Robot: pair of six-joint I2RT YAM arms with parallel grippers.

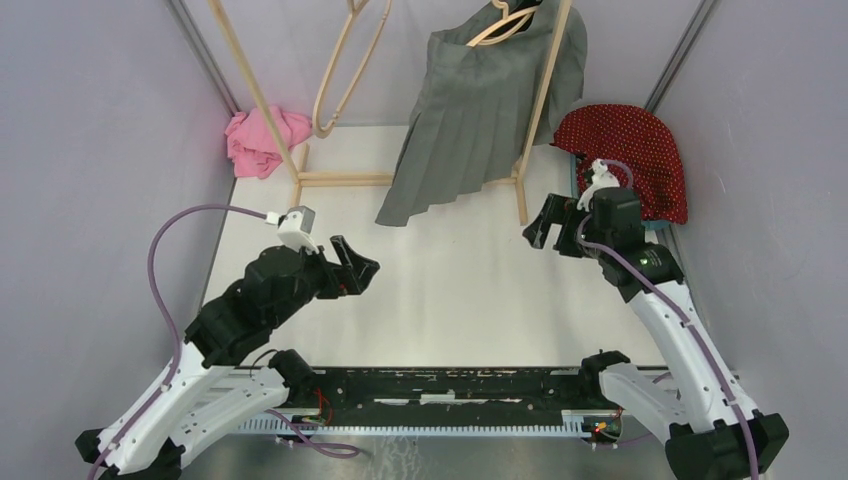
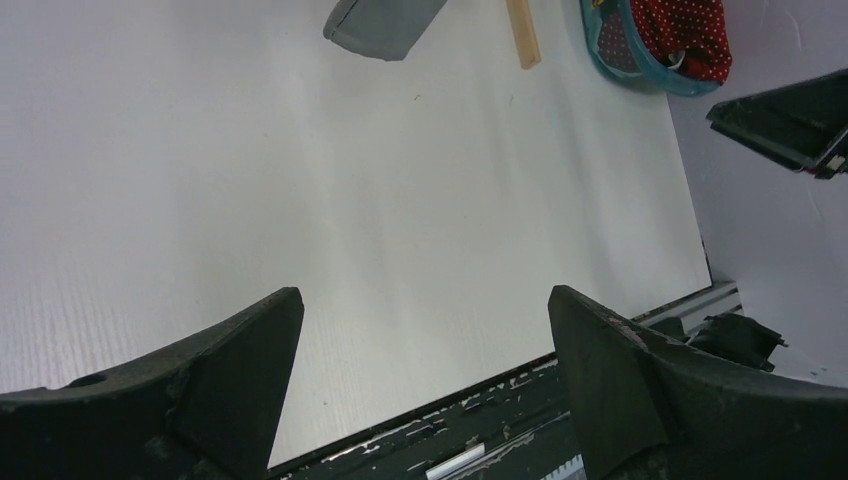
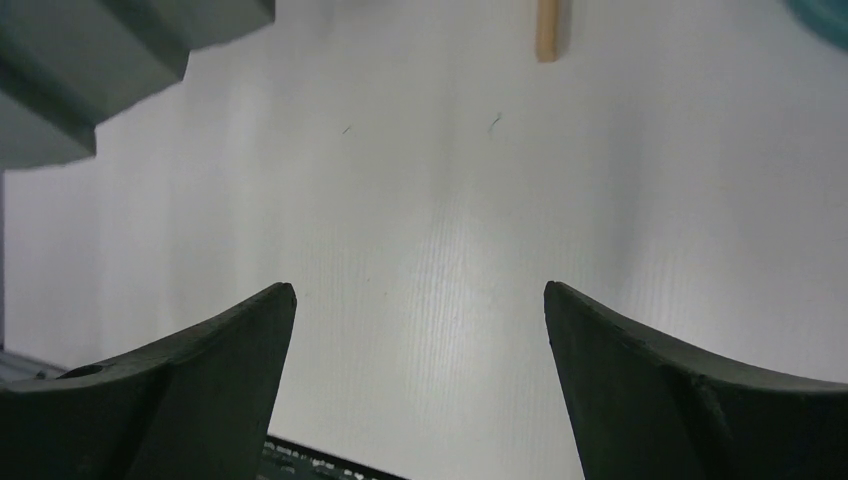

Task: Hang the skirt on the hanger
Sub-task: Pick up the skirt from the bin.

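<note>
A grey pleated skirt hangs from a wooden hanger at the top right of the wooden rack; its lower corner hangs free above the table. That corner shows in the left wrist view as grey cloth and in the right wrist view at the top left. A second, bare hanger hangs on the rack's left side. My left gripper hovers open over the table's left middle, nothing between its fingers. My right gripper is open too, just right of the skirt's hem, apart from it.
A pink garment lies bunched at the back left by the rack's leg. A red dotted garment fills a teal basket at the back right. Grey walls close in both sides. The rack's right foot stands ahead of the right gripper.
</note>
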